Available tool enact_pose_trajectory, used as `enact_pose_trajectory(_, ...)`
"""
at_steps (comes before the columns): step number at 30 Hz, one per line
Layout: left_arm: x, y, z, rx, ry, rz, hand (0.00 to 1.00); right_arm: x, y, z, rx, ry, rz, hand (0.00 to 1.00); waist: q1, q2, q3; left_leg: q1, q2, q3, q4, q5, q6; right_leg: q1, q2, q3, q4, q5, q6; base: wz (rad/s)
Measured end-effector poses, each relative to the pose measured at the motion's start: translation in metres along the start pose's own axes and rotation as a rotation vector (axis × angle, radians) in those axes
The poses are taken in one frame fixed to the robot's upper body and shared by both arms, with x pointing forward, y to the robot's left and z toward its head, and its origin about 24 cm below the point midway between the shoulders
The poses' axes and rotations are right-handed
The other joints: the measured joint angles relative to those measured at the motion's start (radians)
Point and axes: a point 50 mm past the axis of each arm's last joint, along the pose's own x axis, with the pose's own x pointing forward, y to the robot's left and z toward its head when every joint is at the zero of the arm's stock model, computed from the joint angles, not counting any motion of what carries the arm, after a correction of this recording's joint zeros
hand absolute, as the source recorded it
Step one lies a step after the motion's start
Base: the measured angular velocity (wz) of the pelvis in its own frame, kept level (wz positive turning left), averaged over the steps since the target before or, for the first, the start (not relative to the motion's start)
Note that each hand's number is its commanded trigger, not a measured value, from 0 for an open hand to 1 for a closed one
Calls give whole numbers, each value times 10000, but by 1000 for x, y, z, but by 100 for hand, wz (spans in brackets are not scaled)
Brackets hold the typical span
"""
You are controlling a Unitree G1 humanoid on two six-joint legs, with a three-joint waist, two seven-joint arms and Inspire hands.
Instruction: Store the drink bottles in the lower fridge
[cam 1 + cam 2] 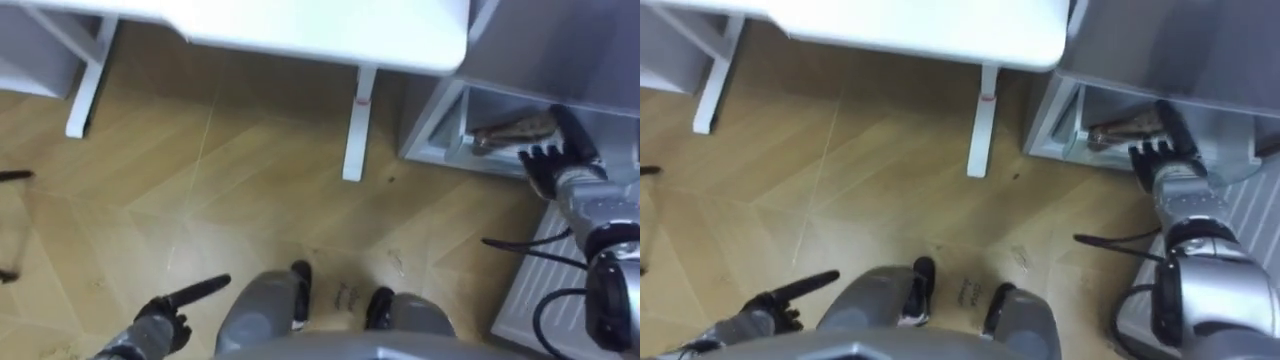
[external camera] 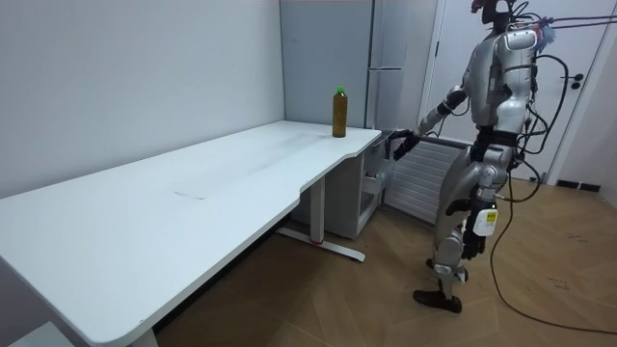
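Observation:
A brown drink bottle lies on its side in the open lower fridge compartment, low at the right. My right hand reaches into that compartment, thumb and fingers open beside the bottle's near end. A second brown bottle with a green cap stands upright on the far corner of the white table, near the fridge. My left hand hangs low at my left side over the floor, fingers straight and holding nothing. I stand in front of the table's end and the fridge.
The table's white leg stands on the wood floor just left of the fridge. A white ribbed panel sits at floor level on my right. Open floor stretches to my left and behind me.

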Motion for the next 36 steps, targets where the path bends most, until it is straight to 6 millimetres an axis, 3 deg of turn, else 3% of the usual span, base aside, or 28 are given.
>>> enact_pose_trajectory(2, -1, 8, -9, 469, 124, 124, 0, -3, -23, -8, -1591, 240, -282, 0, -79, -44, -64, 554, -3, 3, -305, -17, -16, 586, 66, -5, -436, 86, 42, -5)
enact_pose_trajectory(6, -3, 17, -19, 711, 325, 148, 0, -9, -48, -30, -3421, 1005, -336, 0, -407, -84, -93, 1177, -9, -85, -541, -57, -45, 1291, 107, -181, -844, 113, 63, 7)
enact_pose_trajectory(12, -6, 28, -27, 212, 266, 310, 0, -29, -100, -70, -5642, 2548, -1009, 0, -501, -155, -172, 2263, 15, -53, -1060, -147, -122, 2380, 228, -139, -1494, 121, 76, -4)
enact_pose_trajectory(17, -7, 24, -36, -126, 229, 371, 0, -46, -137, -83, -7678, 3290, -1846, 0, -511, -88, -178, 2828, 2, 42, -1299, -240, -146, 2911, 227, -114, -1760, 107, 103, -5)
enact_pose_trajectory(20, -9, 29, -47, -587, 429, 626, 0, -56, -155, -89, -8063, 3729, -2365, 0, -651, -51, -90, 3208, -7, 50, -1497, -313, -147, 3386, 268, -106, -2059, 104, 150, 0)
enact_pose_trajectory(22, -11, 36, -54, -870, 586, 928, 0, -63, -168, -92, -8264, 4038, -2753, 0, -729, -16, -109, 3404, -8, 43, -1527, -391, -165, 3607, 292, -105, -2224, 88, 172, 0)
enact_pose_trajectory(28, -13, 43, -62, -1308, 756, 1354, 0, -79, -188, -108, -8972, 4748, -3115, 0, -768, -8, -125, 3563, -8, 27, -1727, -391, -184, 3760, 322, -155, -2373, 94, 169, 1)
enact_pose_trajectory(33, -14, 41, -67, -2092, 873, 1842, 0, -83, -193, -113, -9558, 4930, -3347, 0, -746, -22, -113, 3775, -1, 94, -1895, -398, -206, 3878, 328, -157, -2438, 93, 171, -5)
enact_pose_trajectory(36, -14, 42, -62, -3276, 737, 2345, 0, -84, -193, -113, -9848, 5086, -3385, 0, -720, -62, -147, 3772, -1, 78, -1891, -406, -214, 3888, 333, -151, -2540, 94, 170, 0)
